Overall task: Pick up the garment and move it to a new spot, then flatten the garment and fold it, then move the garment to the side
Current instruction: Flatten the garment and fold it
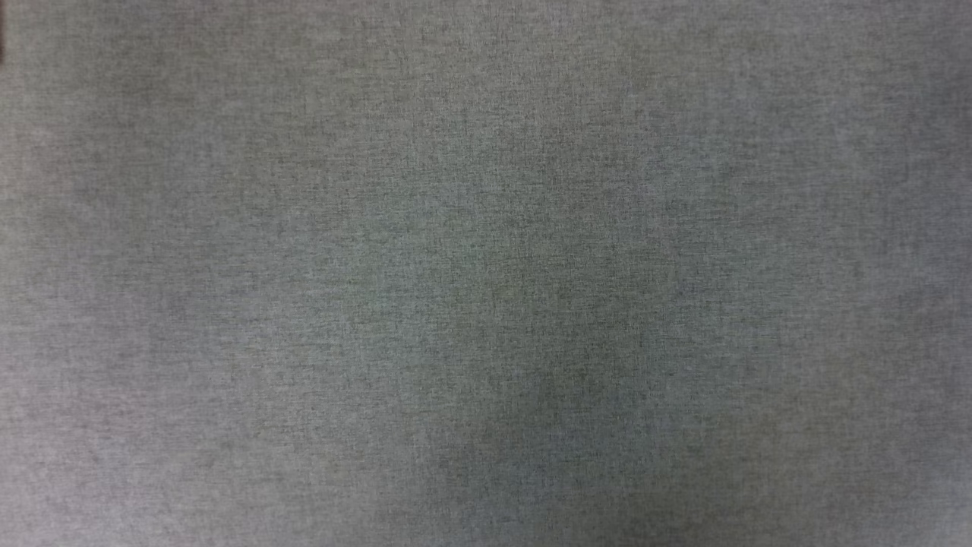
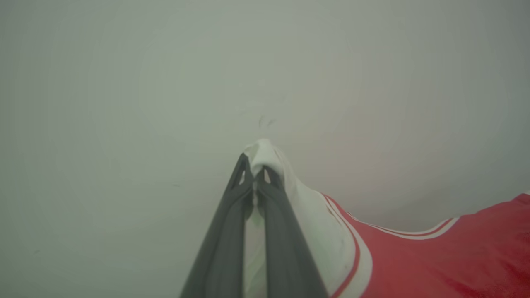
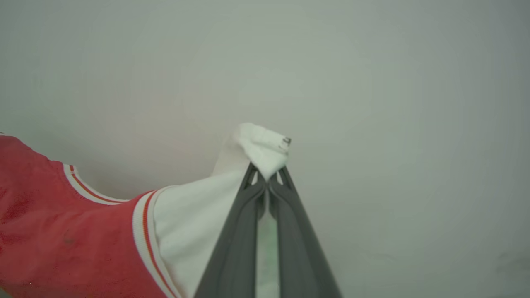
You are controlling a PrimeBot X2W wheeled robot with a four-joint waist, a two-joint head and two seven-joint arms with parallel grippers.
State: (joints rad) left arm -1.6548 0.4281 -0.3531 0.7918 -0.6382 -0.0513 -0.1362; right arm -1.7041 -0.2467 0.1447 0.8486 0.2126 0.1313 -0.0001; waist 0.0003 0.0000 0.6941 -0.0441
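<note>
Here, the left gripper (image 2: 256, 169) has its two dark fingers clenched on a small peak of white sleeve (image 2: 314, 223) cloth. The right gripper (image 3: 268, 170) has its fingers clenched the same way on the other white sleeve (image 3: 194, 223). The garment (image 2: 434, 265), a red jersey, spans between the two grips over a pale grey tabletop (image 1: 486, 273). Whether any of the cloth touches the tabletop cannot be told.

The main risk, as a judgement, is a slip. Each grip holds only a little bunch of thin fabric at the very fingertips. A quick pull, or the weight of the red body, could draw a sleeve out. The jersey would then dangle from one side and land crumpled.

If the arms spread too far, the sleeve seams take the strain. If they come too close, the body may droop and double over itself when laid down, making flattening harder. Uneven heights could set it down skewed.

Counted:
- One garment.
- Two white sleeves, one in each grip.
- Two grippers, each with two fingers, so four fingers in all.
- Two bands of red-and-white striped trim (image 2: 360, 256), one where each sleeve meets the red body.
- One striped neckline edge (image 2: 414, 235).
- One tabletop.
</note>
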